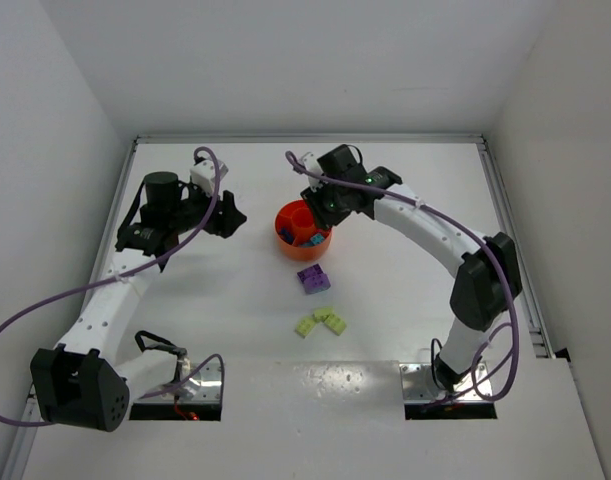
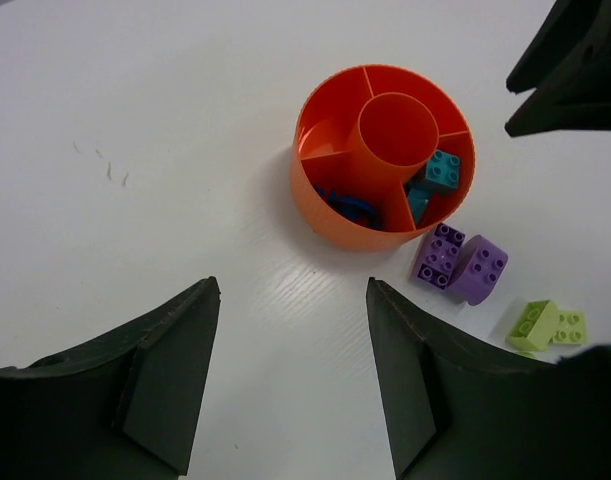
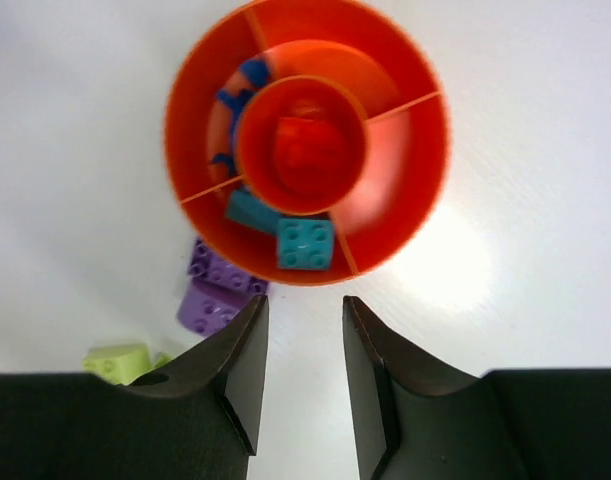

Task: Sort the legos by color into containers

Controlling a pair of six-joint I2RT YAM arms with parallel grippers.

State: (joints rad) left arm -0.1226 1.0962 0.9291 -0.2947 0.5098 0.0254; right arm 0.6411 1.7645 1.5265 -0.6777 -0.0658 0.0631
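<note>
Out on the left, the left gripper point(image 1: 230, 215) is held over the white table point(image 1: 215, 300), turned toward the middle. Its fingers point(image 2: 175, 370) are spread wide and nothing is caught between them; only bare tabletop is seen in the gap. Next along, near the centre of the table, the round orange bowl point(image 1: 285, 240) is found standing upright, clear of that gripper. In the ring of sections a blue brick point(image 2: 350, 207) is lodged in one compartment, and two teal bricks point(image 2: 443, 170) are parked in the compartment beside it. In the centre well point(image 2: 397, 130) an orange-red lump point(image 3: 307, 155) is picked up by the right wrist camera, though it is too blurred to be called a brick with certainty. Just outside the bowl's wall, on the side toward the arm bases, two purple bricks point(image 1: 313, 279) are laid on the table touching each other; whether the wall is touched by them cannot be told. Further toward the bases, the yellow-green bricks point(image 1: 321, 321) are bunched together on the table, apart from the bowl. And on the right, the right gripper point(image 1: 323, 208) is hung directly over the bowl, pointed downward. Its fingers point(image 3: 235, 360) are parted by a modest gap and nothing is gripped; the bowl's rim and white tabletop are seen between them.
</note>
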